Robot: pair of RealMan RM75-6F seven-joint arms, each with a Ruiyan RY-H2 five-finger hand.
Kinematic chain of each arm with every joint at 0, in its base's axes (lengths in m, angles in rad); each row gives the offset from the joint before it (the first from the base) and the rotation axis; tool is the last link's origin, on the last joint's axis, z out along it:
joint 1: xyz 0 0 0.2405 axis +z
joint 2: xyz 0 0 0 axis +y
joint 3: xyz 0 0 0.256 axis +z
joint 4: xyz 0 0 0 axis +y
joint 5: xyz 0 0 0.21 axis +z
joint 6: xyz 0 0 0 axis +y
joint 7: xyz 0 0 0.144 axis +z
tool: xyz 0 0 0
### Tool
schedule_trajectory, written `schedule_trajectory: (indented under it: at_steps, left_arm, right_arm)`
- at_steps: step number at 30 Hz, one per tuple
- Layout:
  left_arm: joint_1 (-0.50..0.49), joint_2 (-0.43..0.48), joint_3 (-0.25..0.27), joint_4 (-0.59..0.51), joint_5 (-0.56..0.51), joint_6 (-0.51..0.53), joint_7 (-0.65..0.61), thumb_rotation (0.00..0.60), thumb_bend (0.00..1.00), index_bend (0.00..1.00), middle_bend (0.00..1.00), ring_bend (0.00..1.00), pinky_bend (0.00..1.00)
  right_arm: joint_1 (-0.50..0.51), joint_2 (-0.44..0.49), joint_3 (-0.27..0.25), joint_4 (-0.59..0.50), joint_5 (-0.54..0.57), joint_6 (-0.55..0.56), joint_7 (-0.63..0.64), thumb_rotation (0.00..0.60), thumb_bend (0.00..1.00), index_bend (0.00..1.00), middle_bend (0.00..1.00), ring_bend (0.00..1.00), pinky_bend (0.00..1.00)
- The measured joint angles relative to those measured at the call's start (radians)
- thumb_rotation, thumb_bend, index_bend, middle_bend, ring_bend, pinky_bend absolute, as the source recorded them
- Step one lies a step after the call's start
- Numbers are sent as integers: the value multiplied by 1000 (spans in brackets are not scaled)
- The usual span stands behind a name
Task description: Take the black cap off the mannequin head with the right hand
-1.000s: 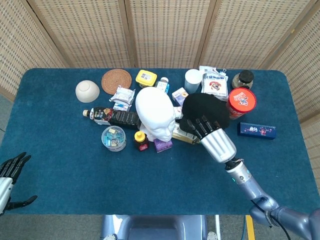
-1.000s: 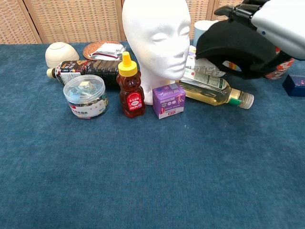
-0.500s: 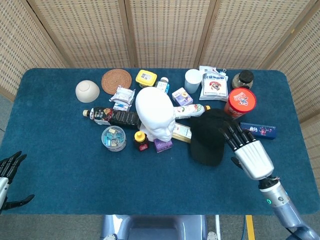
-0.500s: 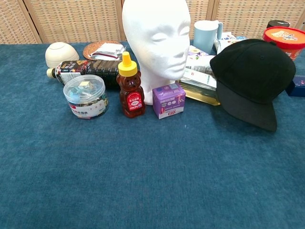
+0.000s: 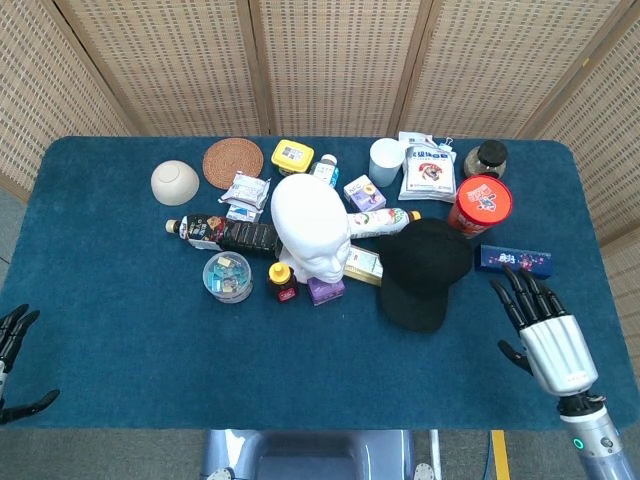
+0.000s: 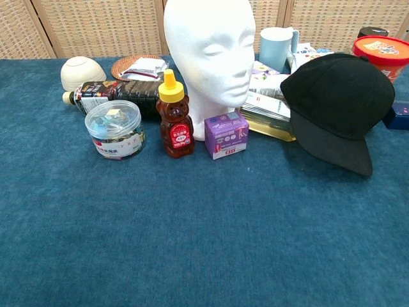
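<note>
The black cap point(image 5: 422, 272) point(image 6: 339, 102) lies on the blue table to the right of the white mannequin head point(image 5: 312, 228) point(image 6: 209, 52), its brim toward the front edge. The head is bare. My right hand point(image 5: 545, 332) hovers near the table's front right, well right of the cap, fingers spread and holding nothing. At the far left edge of the head view my left hand point(image 5: 12, 345) shows only partly, fingers apart. Neither hand appears in the chest view.
Around the head stand a honey bear bottle point(image 6: 176, 116), a purple box point(image 6: 226, 135), a clear tub point(image 6: 115, 130) and a dark bottle point(image 5: 228, 234). A red-lidded tub point(image 5: 484, 203), a dark blue box point(image 5: 515, 261), a cup point(image 5: 385, 160) and a bowl point(image 5: 174, 182) sit farther back.
My right hand carried the cap off to the right, set it down on the table, let go and drew back toward the front right corner. The left hand stayed almost where it was.
</note>
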Motion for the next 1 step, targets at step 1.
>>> schedule_trajectory:
  at_steps: [1]
  left_arm:
    - [2, -1, -1, 3, 0, 2, 2, 600, 75, 0, 0, 0, 0]
  right_arm:
    - [-7, -7, 0, 4, 1, 3, -1, 600, 0, 0, 0, 0, 229]
